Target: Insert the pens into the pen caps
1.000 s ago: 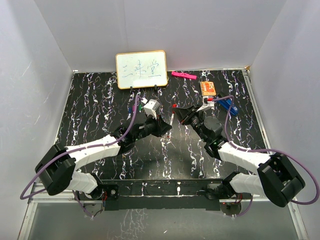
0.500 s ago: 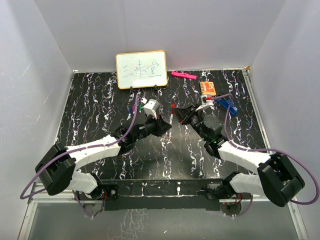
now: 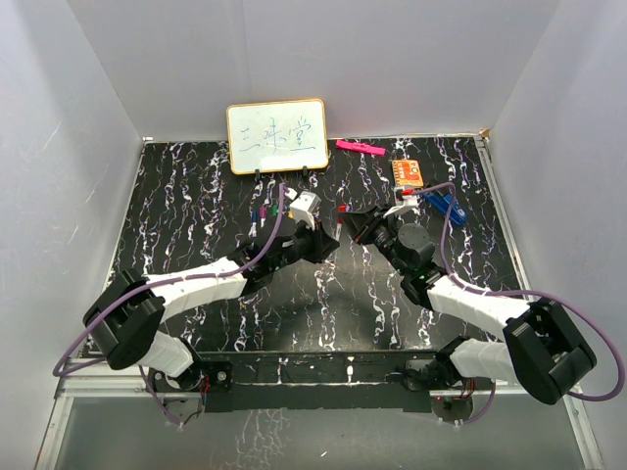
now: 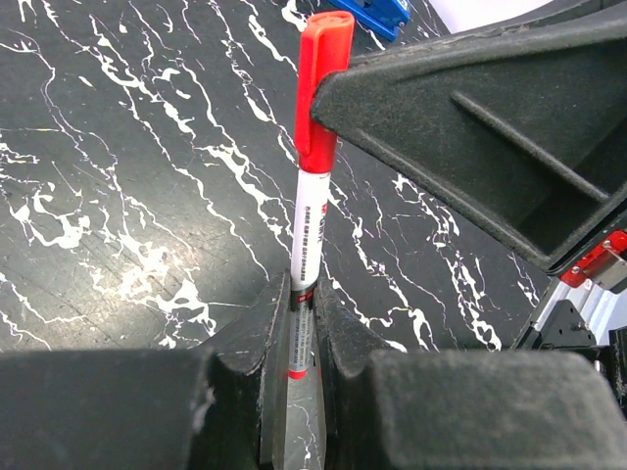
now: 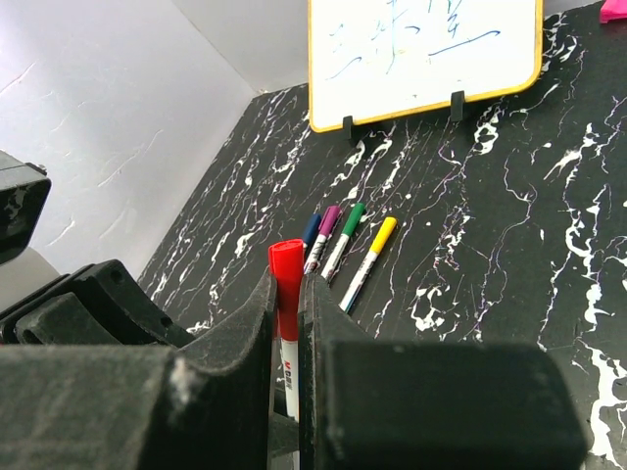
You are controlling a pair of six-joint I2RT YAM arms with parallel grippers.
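Note:
A white pen point(image 4: 312, 220) with a red pen cap point(image 4: 318, 78) on its end hangs between both grippers over the middle of the table. My left gripper point(image 4: 302, 294) is shut on the pen's white barrel. My right gripper point(image 5: 287, 294) is shut on the red cap point(image 5: 286, 279), with the barrel showing below it. From above, the left gripper point(image 3: 328, 237) and right gripper point(image 3: 349, 219) stand tip to tip, the red cap point(image 3: 341, 210) between them. Several capped pens lie side by side: blue point(image 5: 311, 227), purple point(image 5: 326, 223), green point(image 5: 351, 217) and yellow point(image 5: 380, 235).
A small whiteboard point(image 3: 277, 136) stands at the back edge. A pink bar point(image 3: 359, 147), an orange card point(image 3: 408, 172) and a blue clip-like object point(image 3: 446, 204) lie at the back right. The capped pens point(image 3: 260, 213) lie left of the grippers. White walls close in three sides.
My left gripper has moved right and back toward the right gripper, and less of the pen shows between them. The right arm has hardly moved.

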